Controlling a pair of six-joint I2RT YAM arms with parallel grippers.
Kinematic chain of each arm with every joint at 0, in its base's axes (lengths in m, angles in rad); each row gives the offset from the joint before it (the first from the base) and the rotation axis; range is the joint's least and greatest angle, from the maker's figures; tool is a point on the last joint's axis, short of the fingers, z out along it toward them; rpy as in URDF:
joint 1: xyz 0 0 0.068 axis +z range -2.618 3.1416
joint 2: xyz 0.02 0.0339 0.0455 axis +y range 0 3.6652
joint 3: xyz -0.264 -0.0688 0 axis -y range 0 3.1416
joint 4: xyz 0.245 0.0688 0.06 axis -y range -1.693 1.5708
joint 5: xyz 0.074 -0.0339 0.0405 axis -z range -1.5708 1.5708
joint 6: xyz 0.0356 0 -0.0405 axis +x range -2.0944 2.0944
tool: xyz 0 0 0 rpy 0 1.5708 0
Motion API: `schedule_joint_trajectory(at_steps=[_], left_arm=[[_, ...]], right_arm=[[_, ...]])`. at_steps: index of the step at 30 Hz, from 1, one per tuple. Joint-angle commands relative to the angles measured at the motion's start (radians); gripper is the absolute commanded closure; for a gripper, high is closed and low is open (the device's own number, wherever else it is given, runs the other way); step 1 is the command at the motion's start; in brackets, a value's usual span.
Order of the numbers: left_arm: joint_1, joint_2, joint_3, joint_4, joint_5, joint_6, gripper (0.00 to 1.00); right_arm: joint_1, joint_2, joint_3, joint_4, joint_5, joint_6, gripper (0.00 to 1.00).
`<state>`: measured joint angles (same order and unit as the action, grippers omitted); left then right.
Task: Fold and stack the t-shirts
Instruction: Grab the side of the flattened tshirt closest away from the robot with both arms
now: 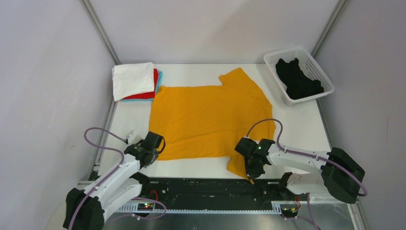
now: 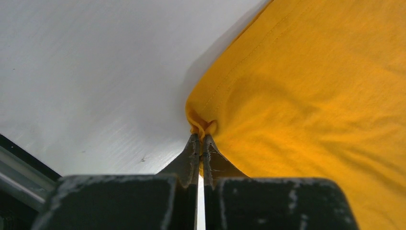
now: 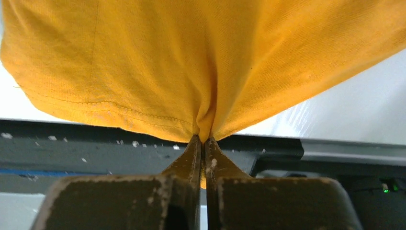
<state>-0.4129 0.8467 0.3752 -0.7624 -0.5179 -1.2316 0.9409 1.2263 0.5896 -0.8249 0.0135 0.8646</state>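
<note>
A folded stack sits at the back-left of the desk (image 1: 297, 124): a white t-shirt (image 1: 132, 79) over a red t-shirt (image 1: 154, 84) and a light-blue t-shirt (image 1: 159, 79). The left pincer (image 2: 201, 136) is clamped tight on the near-left hem corner of the mustard-yellow t-shirt (image 1: 210, 120), spread mid-desk. The right pincer (image 3: 203, 139), likewise closed, grips its near-right sleeve, raised at the front edge. A black t-shirt (image 1: 299, 79) lies in the white basket (image 1: 317, 64), back right.
</note>
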Motion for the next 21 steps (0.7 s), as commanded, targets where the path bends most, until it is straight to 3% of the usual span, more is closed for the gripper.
schedule_joint_trajectory(at_steps=[1,10,15,21], left_arm=[[0.013,-0.047,-0.023,0.006,-0.006,-0.031,1.00],[0.026,-0.185,-0.051,-0.017,0.021,-0.028,1.00],[0.026,-0.214,-0.046,-0.023,0.012,-0.016,1.00],[0.026,-0.113,0.032,0.044,0.059,0.079,1.00]], right_arm=[[0.071,-0.054,-0.012,-0.109,-0.069,0.050,1.00],[0.171,-0.141,-0.012,-0.199,-0.160,0.094,1.00],[0.093,-0.154,0.003,-0.177,-0.132,0.038,1.00],[-0.077,-0.157,0.090,-0.175,-0.078,-0.100,1.00]])
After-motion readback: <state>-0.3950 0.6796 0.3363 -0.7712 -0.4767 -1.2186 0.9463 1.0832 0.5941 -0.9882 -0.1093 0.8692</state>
